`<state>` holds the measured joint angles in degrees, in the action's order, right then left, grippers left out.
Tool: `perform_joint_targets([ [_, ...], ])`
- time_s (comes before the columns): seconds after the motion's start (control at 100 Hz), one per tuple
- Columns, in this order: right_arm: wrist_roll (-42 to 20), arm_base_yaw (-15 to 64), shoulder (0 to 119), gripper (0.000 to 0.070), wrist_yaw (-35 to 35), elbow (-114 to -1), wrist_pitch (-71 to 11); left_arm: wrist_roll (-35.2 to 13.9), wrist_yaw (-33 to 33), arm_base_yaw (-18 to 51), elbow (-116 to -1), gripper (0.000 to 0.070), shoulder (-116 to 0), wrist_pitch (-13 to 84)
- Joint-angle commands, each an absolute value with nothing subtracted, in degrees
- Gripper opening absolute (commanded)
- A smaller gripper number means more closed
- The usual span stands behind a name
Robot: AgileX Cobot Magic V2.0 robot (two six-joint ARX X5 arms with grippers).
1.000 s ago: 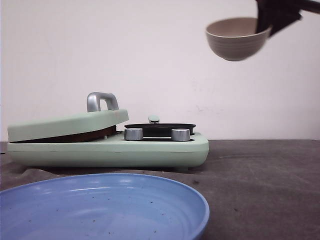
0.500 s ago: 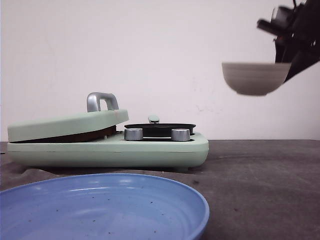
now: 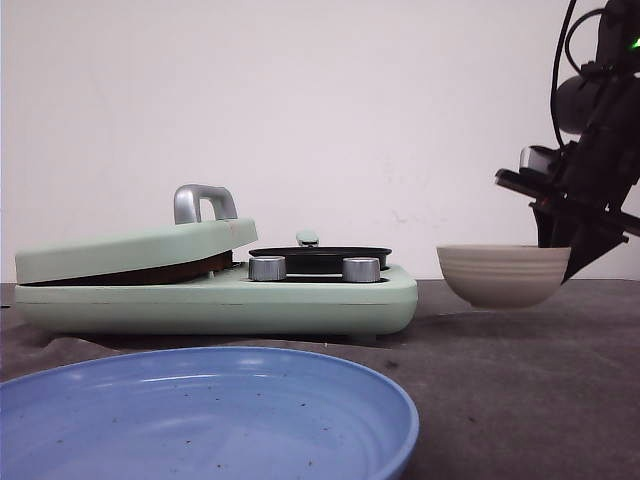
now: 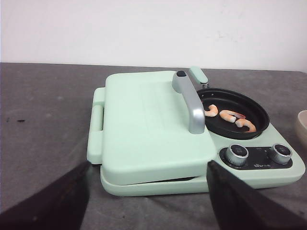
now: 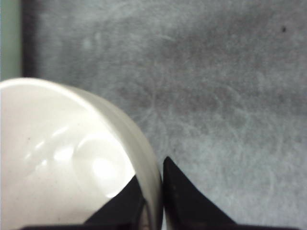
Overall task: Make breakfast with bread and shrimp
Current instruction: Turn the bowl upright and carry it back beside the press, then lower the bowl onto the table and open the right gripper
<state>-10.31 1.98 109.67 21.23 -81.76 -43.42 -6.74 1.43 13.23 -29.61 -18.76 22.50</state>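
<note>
Three pink shrimp [image 4: 230, 117] lie in the round black pan [image 4: 254, 108] on the right half of the pale green breakfast maker [image 3: 300, 300]. Its left lid [image 4: 148, 129] is down, and the bread is hidden. My right gripper [image 3: 555, 235] is shut on the rim of an empty beige bowl [image 3: 503, 275], held level to the right of the machine, at or just above the table. In the right wrist view the gripper [image 5: 152, 172] pinches the bowl [image 5: 57, 158] wall, one finger inside and one outside. My left gripper [image 4: 148, 165] is open in front of the lid, holding nothing.
An empty blue plate [image 3: 200, 410] sits nearest the camera at the left. The lid carries a silver handle [image 3: 203, 200], and two silver knobs [image 3: 315, 268] face forward below the pan. Dark grey cloth [image 3: 520, 400] covers the table; a white wall stands behind.
The right gripper has carried the bowl down from high up to the right of the pan. The bowl has gone from tilted to level. The machine and plate have not moved.
</note>
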Motion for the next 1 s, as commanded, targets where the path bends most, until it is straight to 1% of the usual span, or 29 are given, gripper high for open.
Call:
perform_joint_targets([
  [0.0, -9.7, 2.2, 111.1, 0.0004, 21.1, -82.8, -42.5, -6.0, 1.5, 13.3, -29.8, 0.0393, -19.0, 22.0],
  [0.27, -10.1, 2.2, 111.3, 0.0004, 20.9, -82.8, -40.0, -6.1, 1.5, 13.3, -29.8, 0.0393, -19.0, 22.4],
  [0.76, -9.6, 2.2, 112.0, 0.0007, 21.0, -82.8, -39.4, -6.0, 1.5, 13.3, -29.8, 0.0393, -19.0, 22.3],
  [0.82, -9.6, 2.2, 112.0, 0.0039, 21.0, -82.8, -39.4, -6.0, 1.5, 13.3, -29.8, 0.0393, -19.0, 22.3],
  [0.92, -9.5, 2.4, 112.0, 0.0183, 21.0, -82.8, -39.0, -6.0, 1.5, 13.3, -29.8, 0.0393, -19.0, 22.3],
  [0.96, -9.4, 2.5, 112.0, 0.0213, 21.0, -82.8, -39.0, -6.0, 1.5, 13.3, -29.8, 0.0393, -19.0, 22.3],
  [0.99, -9.3, 2.5, 112.0, 0.0218, 21.0, -82.8, -39.0, -6.0, 1.5, 13.3, -29.8, 0.0393, -19.0, 22.4],
])
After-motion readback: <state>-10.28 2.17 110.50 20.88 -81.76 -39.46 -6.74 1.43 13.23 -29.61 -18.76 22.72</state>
